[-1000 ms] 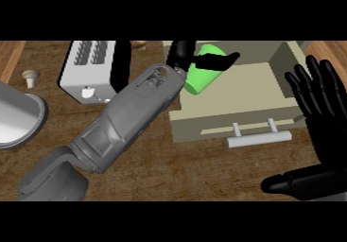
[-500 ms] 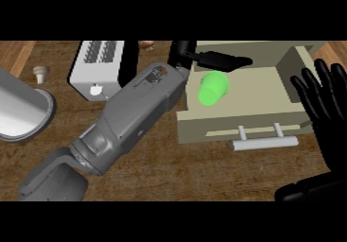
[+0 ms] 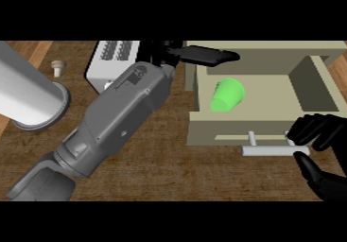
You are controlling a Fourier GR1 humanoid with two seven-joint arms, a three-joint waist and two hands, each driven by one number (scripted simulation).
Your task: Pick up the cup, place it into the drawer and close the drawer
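The green cup (image 3: pixel 228 94) lies on its side inside the open beige drawer (image 3: pixel 203 127), near its left wall, with nothing holding it. My left hand (image 3: pixel 201 54) hovers open above the drawer's back left corner, a little beyond the cup and apart from it. My right hand (image 3: pixel 319 132) is at the drawer's front right. Its fingers curl over the right end of the white drawer handle (image 3: pixel 272 150), and the thumb sits just below that end.
A white toaster (image 3: pixel 111 66) stands left of the drawer, partly behind my left forearm. A large grey cylinder (image 3: pixel 22 94) stands at the far left, with a small white knob-like piece (image 3: pixel 58 67) behind it. Wooden counter (image 3: pixel 169 175) lies in front.
The left hand has let go of the cup, which now lies in the drawer. The right hand has come down from upright and open, and its fingers have curled at the handle.
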